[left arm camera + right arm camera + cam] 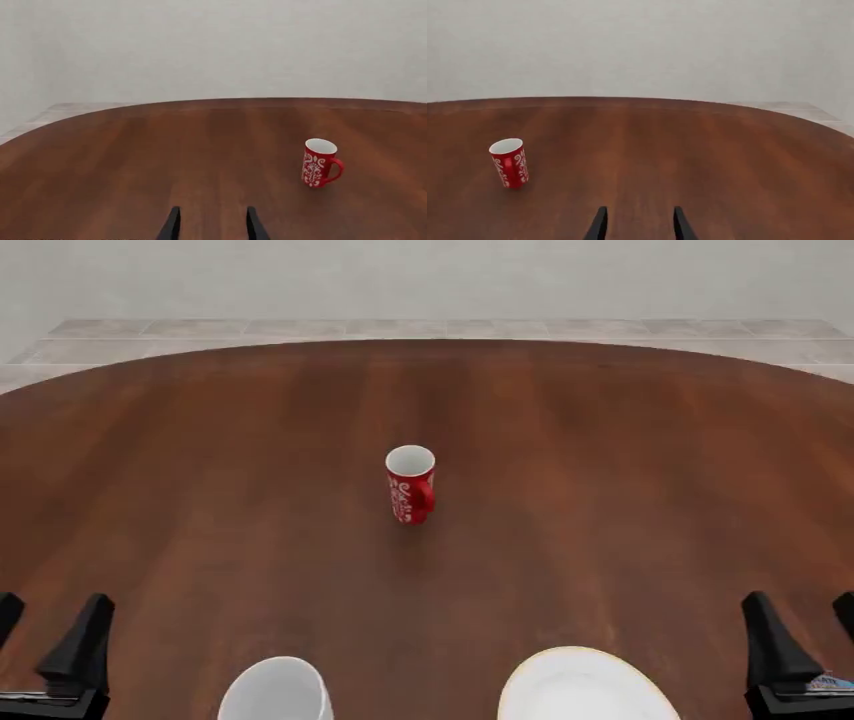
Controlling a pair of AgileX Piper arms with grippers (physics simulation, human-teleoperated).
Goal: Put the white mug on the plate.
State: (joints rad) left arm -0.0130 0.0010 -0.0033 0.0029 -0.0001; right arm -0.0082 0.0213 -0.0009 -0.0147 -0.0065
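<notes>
The white mug (276, 692) stands upright at the near edge of the table, left of centre, partly cut off by the front view's lower border. Beside it to the right lies the plate (587, 690), white with a thin yellow rim, also cut off. My left gripper (54, 605) is open at the near left, well to the left of the white mug and holding nothing. At the near right, to the right of the plate, my right gripper (801, 600) is open and empty. Neither wrist view shows the white mug or the plate; each shows its own open gripper, left (213, 209) and right (640, 209).
A slim red mug with white swirls (411, 483) stands upright near the middle of the round wooden table (641, 460); it also appears in the wrist views (320, 163) (510, 162). A pale wall and tiled floor lie beyond the table's far edge.
</notes>
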